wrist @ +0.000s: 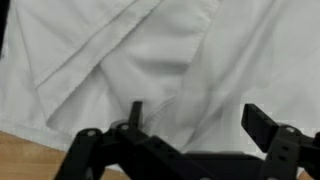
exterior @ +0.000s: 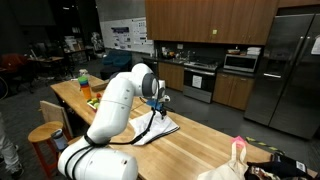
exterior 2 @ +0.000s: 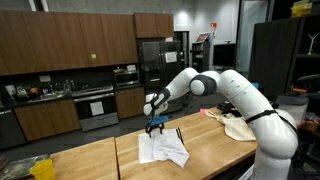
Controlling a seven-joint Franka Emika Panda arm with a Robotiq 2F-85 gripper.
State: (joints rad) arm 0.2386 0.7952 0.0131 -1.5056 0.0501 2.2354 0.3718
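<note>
White cloth (exterior 2: 163, 148) lies limp and loosely folded near the middle of the wooden counter (exterior 2: 80, 160), flattened by its own weight. Gripper (wrist: 200, 120) hangs straight down just above it, fingers spread wide and empty over the layers. Folds run diagonally in the wrist view, and the cloth's longer side seems to lie across the counter

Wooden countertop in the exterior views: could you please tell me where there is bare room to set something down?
Bare light-wood countertop stretches between the crumpled white cloth and the yellow-green items at its end. Crowded: the open black gripper hangs over the cloth, with a beige bag beyond.
</note>
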